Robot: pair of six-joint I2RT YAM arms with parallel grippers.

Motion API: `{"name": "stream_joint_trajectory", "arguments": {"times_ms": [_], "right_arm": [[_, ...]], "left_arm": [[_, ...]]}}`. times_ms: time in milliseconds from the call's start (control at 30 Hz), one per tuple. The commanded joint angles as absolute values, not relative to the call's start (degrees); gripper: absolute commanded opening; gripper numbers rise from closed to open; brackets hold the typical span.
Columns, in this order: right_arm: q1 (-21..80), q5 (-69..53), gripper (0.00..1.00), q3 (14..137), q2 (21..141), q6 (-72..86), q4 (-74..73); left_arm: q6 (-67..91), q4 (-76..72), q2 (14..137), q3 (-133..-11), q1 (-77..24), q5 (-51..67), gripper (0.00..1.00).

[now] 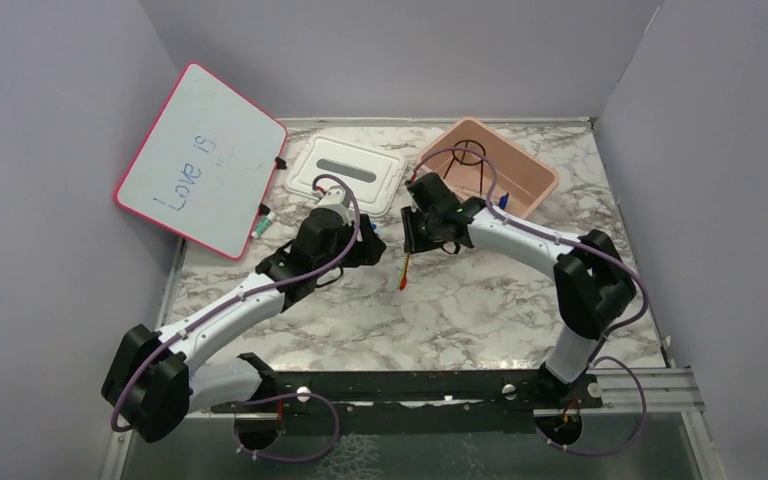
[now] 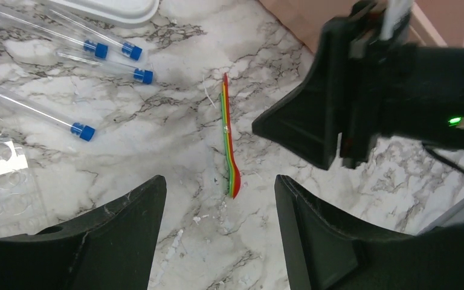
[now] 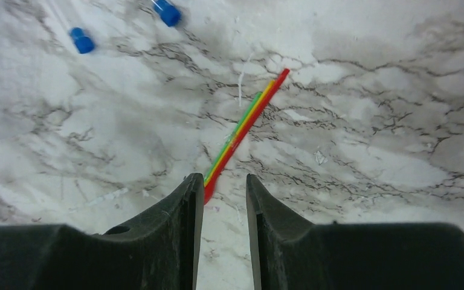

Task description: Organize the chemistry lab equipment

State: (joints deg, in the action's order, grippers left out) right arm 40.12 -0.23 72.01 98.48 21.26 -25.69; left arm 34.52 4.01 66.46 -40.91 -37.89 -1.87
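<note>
Marble tabletop [image 2: 157, 115] bore the striped stick [image 2: 228, 139], flat at frame centre. The left gripper [image 2: 217, 181] stood wide apart and empty, framing the stick's lower end. The right gripper [image 3: 223, 178] showed a narrow gap and held nothing, with the stick's end beside one fingertip [image 3: 194, 184]. Capped glass tubes [image 2: 48, 110] lay upper left, and bare marble lay below the stick.

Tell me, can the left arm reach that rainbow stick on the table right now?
Probably yes: the stick lies flat on the table ahead of the open left gripper, though the right gripper hangs close beside it.
</note>
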Motion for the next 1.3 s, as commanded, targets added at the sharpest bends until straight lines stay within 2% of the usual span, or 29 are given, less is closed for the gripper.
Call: {"name": "stream_joint_trajectory", "arguments": {"times_ms": [0,500,700,933,1267], "right_arm": [[42.20,6.60,0.37,71.99,102.92,28.43,-24.41],[43.93,9.33,0.36,78.29,112.97,31.68,-30.87],[44.30,7.91,0.28,78.98,115.05,31.21,-31.40],[44.32,6.45,0.07,79.20,116.81,28.25,-31.54],[44.33,7.85,0.02,78.77,111.66,21.49,-29.36]], "left_arm": [[32.99,1.53,62.84,-39.58,-38.10,-7.06,0.69],[32.17,3.12,60.59,-38.69,-38.08,-8.09,0.71],[32.26,3.25,60.02,-38.32,-38.11,-8.17,0.72],[32.17,3.57,59.65,-38.45,-38.14,-8.18,0.72],[32.10,3.91,59.20,-38.55,-38.14,-8.86,0.72]]}}
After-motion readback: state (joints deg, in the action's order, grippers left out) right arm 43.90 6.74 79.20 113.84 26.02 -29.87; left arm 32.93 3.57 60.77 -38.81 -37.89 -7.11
